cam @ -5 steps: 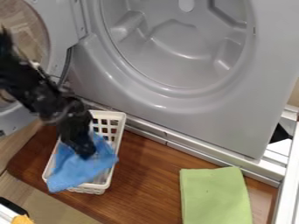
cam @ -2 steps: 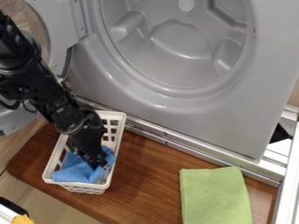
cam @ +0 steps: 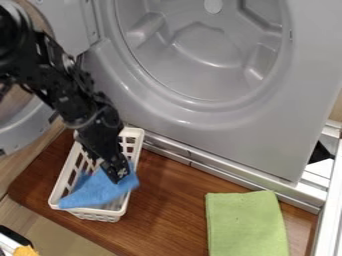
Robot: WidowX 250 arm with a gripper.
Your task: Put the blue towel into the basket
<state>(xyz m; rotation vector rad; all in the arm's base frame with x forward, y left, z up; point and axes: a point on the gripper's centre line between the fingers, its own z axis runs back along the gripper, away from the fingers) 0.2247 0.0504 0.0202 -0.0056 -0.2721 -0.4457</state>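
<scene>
My black gripper (cam: 116, 175) hangs over the right side of the white basket, at the upper right part of the blue towel (cam: 98, 190). The towel lies slanting across the inside of the white basket (cam: 101, 215); its upper right end is raised at the fingertips and reaches over the right rim. Its lower left end rests by the basket's left rim. Whether the gripper holds the cloth cannot be made out.
A folded green towel (cam: 246, 225) lies on the brown wooden board (cam: 170, 210) at the right. Behind stands a grey washing machine (cam: 220, 130) with its round door open at the left. An orange item (cam: 25, 251) is at the lower left corner.
Since the last earlier frame the gripper has moved up and slightly right. The towel's right end has risen and shifted over the basket's right rim; before that, the towel had dropped lower into the basket.
</scene>
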